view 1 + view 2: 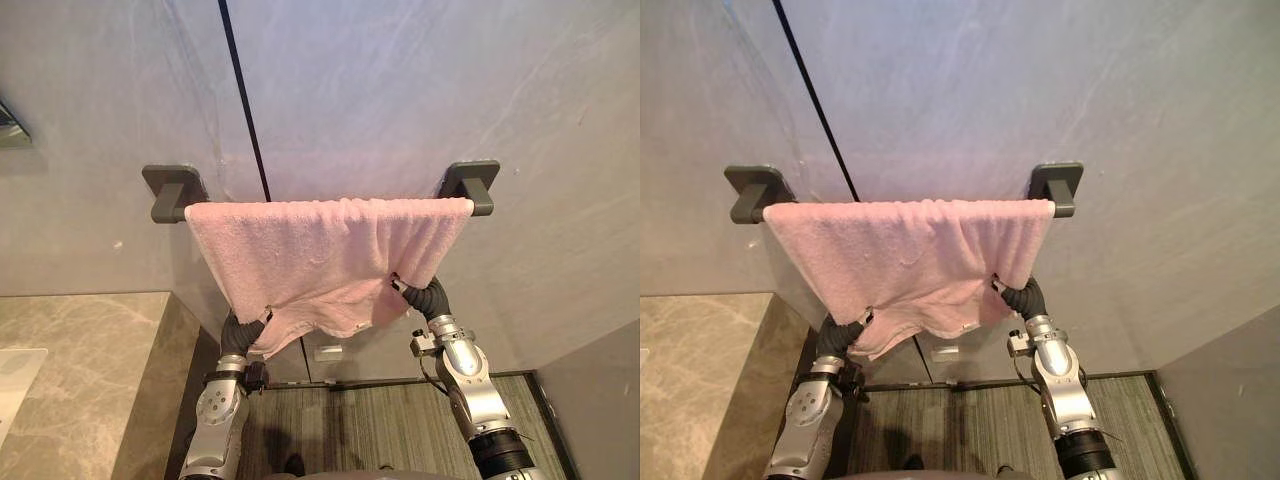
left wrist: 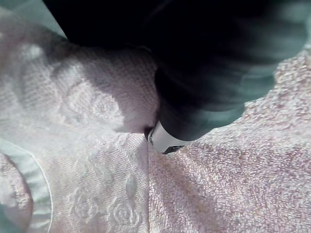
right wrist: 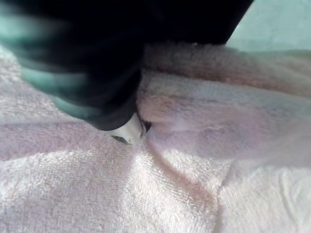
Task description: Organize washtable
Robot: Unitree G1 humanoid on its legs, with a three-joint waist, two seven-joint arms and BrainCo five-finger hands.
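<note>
A pink towel (image 1: 320,250) hangs over a grey wall bar whose brackets (image 1: 172,190) stick out at each end. The towel lies spread along the bar and its lower edge is bunched and uneven. My left hand (image 1: 240,335) reaches up under the lower left corner, and the cloth covers all but its dark ribbed cover and silver-tipped thumb. My right hand (image 1: 428,298) goes in under the lower right edge in the same way. Both wrist views show the dark cover (image 2: 204,87) pressed close into pink terry cloth (image 3: 194,184).
A beige marble counter (image 1: 80,380) runs along the lower left, with a white basin edge (image 1: 15,380) on it. The grey wall behind has a black vertical seam (image 1: 245,100). Below the towel lies striped grey flooring (image 1: 370,420).
</note>
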